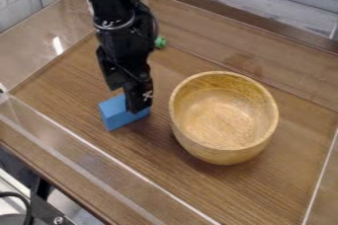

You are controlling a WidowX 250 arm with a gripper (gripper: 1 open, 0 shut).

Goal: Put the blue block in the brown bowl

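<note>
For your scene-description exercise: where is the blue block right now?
In the camera view, the blue block sits on the wooden table, left of the brown bowl and directly under the open gripper.

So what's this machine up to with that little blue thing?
A black robot arm has its fingers pointing straight down over a small blue block on the wooden table. The fingers are open and sit right at the block, which is on the table, not lifted. A wooden bowl sits empty just to the right in the picture, apart from the block; that looks like where the block is headed.
</note>
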